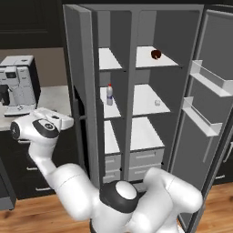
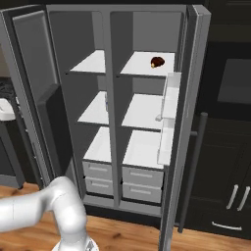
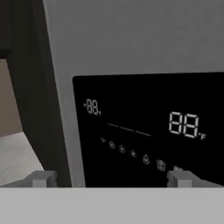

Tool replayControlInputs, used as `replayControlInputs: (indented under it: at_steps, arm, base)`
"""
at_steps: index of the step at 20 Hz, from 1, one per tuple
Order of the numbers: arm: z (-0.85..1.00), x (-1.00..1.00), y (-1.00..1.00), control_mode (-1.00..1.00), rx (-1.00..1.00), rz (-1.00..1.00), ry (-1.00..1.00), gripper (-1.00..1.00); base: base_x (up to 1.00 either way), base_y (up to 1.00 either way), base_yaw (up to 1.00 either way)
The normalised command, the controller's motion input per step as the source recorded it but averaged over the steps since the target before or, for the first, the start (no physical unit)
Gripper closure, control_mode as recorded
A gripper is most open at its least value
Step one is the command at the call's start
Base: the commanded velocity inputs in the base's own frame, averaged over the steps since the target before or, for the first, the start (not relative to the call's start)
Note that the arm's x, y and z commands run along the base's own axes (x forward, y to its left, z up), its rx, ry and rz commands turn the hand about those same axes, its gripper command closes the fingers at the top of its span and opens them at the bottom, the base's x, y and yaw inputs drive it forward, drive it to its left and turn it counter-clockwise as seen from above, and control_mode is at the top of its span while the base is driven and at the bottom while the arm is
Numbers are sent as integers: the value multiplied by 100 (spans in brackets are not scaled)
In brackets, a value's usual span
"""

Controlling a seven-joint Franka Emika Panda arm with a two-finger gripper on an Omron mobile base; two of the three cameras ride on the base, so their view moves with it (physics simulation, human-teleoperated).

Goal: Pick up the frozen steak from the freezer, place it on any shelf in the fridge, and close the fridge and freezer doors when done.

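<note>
Fingers [image 3: 43, 178] spread, empty, facing freezer door [image 3: 144, 52] panel just ahead — steak [image 1: 156, 54] already on fridge shelf [image 1: 157, 63], both doors unclosed.

Freezer door [image 3: 131, 39]: matt grey, smooth, metal-like outer face.
Dispenser panel [image 3: 148, 127]: glossy black, pale lit digits.
Shelves [image 1: 154, 59]: flat white, smooth, plastic-looking.
Door bins [image 1: 211, 79]: pale, smooth, slightly translucent plastic look.
Frozen steak [image 1: 156, 54]: dark red-brown, dull, lumpy surface.
Bottle [image 1: 109, 94]: white body, smooth; red cap.
Floor [image 1: 41, 214]: warm wood planks, light sheen.
Desk [image 1: 54, 98]: pale, speckled, stone-like.
Coffee machine [image 1: 18, 84]: white and dark casing, smooth.
Arm [image 1: 150, 195]: glossy white shell, dark joints.
</note>
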Motion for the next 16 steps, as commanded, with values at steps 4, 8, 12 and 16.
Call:
replayControlInputs:
  at_steps: [4,8,12,16]
  arm:
    - [0,37,-80,-100,0,-8,0,-100]
    - [0,42,-92,-100,0,-10,0,-100]
    - [0,43,-100,-100,0,-10,0,-100]
    - [0,37,-100,-100,0,-9,0,-100]
  base:
    - [0,0,0]
    - [0,0,0]
    - [0,0,0]
    - [0,0,0]
